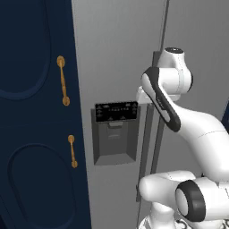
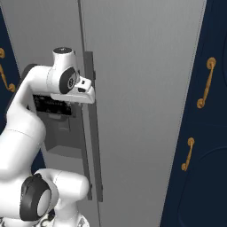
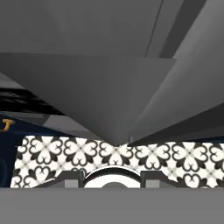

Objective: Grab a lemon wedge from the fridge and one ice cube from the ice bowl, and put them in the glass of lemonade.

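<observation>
- Fridge (image 1: 116,53): tall, light grey, doors closed, flanked by navy cabinets (image 1: 36,112) with gold handles (image 1: 63,81).
- Dark dispenser panel (image 1: 116,132) sits in the fridge's left door, just left of the 2 long vertical handles (image 2: 90,128).
- Gripper (image 2: 87,92): at the fridge handle, above the dispenser; cannot tell whether fingers are spread or pinching.
- Hand view: patterned floor tiles (image 3: 175,157) below the fridge.

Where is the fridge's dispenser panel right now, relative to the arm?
The dispenser panel sits mid-height on the fridge door in the left base view, right of the navy cabinet with gold handles and just left of the long vertical handle, beside the arm.
</observation>
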